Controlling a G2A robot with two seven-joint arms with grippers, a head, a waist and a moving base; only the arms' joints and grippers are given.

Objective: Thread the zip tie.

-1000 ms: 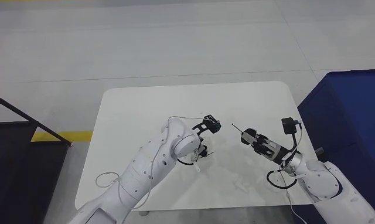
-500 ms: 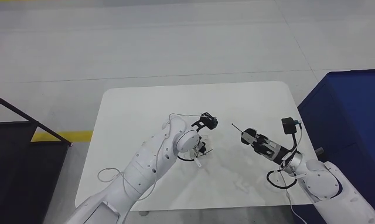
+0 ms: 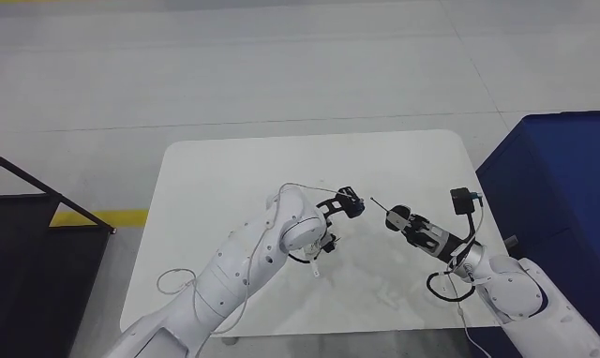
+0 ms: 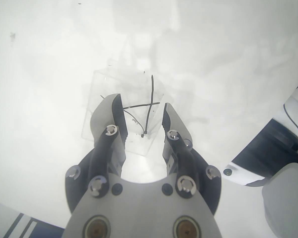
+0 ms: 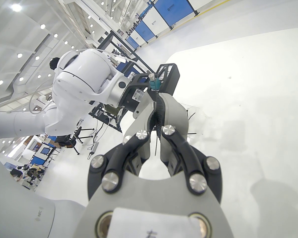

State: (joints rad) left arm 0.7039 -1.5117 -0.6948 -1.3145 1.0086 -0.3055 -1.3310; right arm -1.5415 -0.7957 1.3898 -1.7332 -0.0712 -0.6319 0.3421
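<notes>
My right gripper (image 3: pixel 396 217) hangs above the table's right-middle, shut on a black zip tie (image 3: pixel 379 206) whose head end pokes out toward the left arm. In the right wrist view the strap (image 5: pixel 155 147) runs between the closed fingers of this gripper (image 5: pixel 156 100). My left gripper (image 4: pixel 141 102) is open, pointing down over a clear plastic box (image 4: pixel 94 115) on the table. Inside the box lie loose black zip ties (image 4: pixel 151 92), crossed over each other. In the top view the left gripper (image 3: pixel 324 245) sits partly under its own forearm near the table's middle.
The white table (image 3: pixel 234 171) has rounded corners and bare surface all round the two arms. A dark blue bin (image 3: pixel 553 199) stands off its right edge. A black frame (image 3: pixel 37 264) stands on the floor to the left.
The left wrist has swung a little to the right, toward the right gripper. The right arm and its zip tie have stayed still.
</notes>
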